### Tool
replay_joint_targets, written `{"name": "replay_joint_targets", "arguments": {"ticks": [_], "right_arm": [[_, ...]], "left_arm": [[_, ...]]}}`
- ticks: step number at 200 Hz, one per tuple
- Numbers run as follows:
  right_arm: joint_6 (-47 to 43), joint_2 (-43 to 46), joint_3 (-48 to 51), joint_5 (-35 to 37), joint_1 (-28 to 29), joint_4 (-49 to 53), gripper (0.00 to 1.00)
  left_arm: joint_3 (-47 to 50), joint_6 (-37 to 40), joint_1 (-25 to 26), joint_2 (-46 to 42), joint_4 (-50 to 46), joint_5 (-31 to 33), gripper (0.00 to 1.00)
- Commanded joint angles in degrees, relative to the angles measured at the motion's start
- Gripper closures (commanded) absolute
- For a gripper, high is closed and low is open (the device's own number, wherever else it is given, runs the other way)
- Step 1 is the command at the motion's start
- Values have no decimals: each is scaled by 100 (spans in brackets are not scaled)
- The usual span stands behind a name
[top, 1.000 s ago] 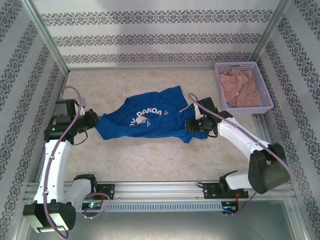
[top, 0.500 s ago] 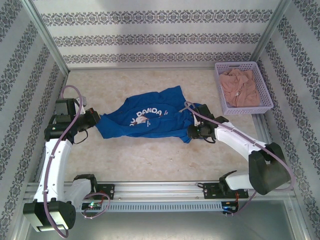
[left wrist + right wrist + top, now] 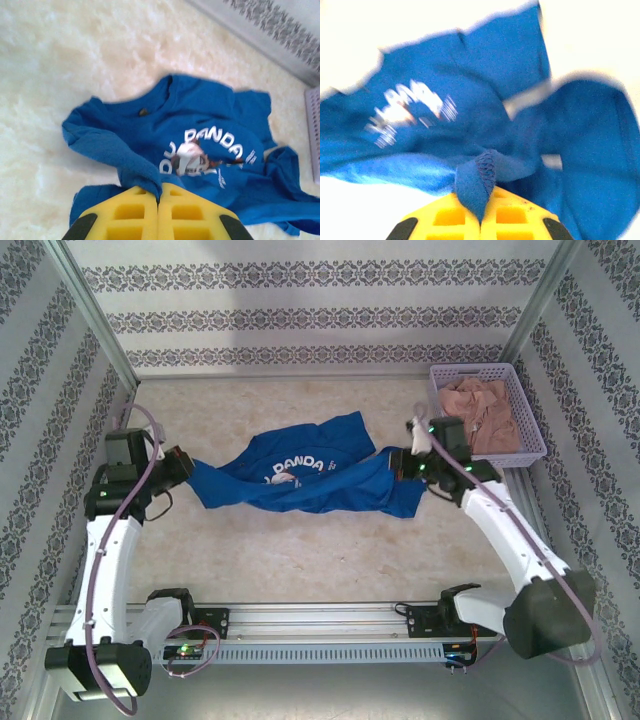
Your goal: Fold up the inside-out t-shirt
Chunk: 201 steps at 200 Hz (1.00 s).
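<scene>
Now, left hand [image 3: 186, 466]: we note it clamped on the t-shirt [image 3: 300, 480], left end.
t-shirt: royal blue, stretched between both hands, mid table [image 3: 300, 555], white print up.
right hand [image 3: 404, 468]: pinching the opposite blue edge.
basket [image 3: 538, 454]: far right, beige garment [image 3: 478, 415] inside.

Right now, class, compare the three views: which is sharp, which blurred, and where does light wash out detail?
Top view: sharp, evenly lit, the t-shirt lettering legible. Left wrist view: slightly soft, table glaring pale. Right wrist view: blurred, print smeared, table blown out white.
</scene>
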<state>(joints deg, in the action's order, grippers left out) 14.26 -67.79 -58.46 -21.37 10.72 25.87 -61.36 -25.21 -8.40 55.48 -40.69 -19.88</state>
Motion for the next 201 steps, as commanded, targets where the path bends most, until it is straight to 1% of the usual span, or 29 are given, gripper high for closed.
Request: {"name": "replay_joint_targets", "arguments": {"ticks": [1, 9, 18, 37, 52, 73, 90, 107, 133, 154, 165, 178, 192, 201], "right_arm": [[-121, 137, -1102, -1700, -351, -563, 100], [28, 139, -1460, -2084, -495, -679, 100], [249, 175, -1811, -2360, -627, -905, 100], [424, 330, -2586, -2463, -827, -913, 100], [379, 482, -3120, -2249, -962, -642, 100], [267, 651, -3689, -1893, -1318, -73, 100], [228, 832, -3927, -1587, -1601, 220, 100], [195, 1011, -4023, -1229, -1687, 362, 100], [163, 1233, -4038, -1180, -1686, 276, 100], [213, 1223, -3743, -1309, -1688, 26, 100], [315, 1032, -3584, -1420, -1692, 22, 100], [540, 811, -3287, -1431, -1675, -227, 100], [701, 560, -2978, -1086, -1605, -615, 100], [790, 312, -2953, -842, -1523, -845, 100]], "left_arm": [[-1028, -398, -211, 21, 502, 344, 100], [-1455, -510, -238, 79, 509, 338, 100], [-2001, -575, -241, 144, 468, 357, 100], [-3199, -516, -241, 257, 215, 486, 100], [-4025, -335, -241, 341, -94, 718, 100], [-4914, 31, -241, 465, -525, 1133, 100], [-5399, 275, -241, 588, -725, 1363, 100], [-5811, 418, -241, 779, -908, 1481, 100], [-6235, 587, -241, 1026, -1038, 1587, 100], [-6328, 675, -241, 1234, -1040, 1635, 100], [-6224, 652, -241, 1385, -984, 1570, 100], [-5895, 576, -241, 1541, -802, 1429, 100], [-5488, 490, -241, 1725, -480, 1383, 100], [-5424, 454, -241, 1956, -339, 1360, 100]]}}
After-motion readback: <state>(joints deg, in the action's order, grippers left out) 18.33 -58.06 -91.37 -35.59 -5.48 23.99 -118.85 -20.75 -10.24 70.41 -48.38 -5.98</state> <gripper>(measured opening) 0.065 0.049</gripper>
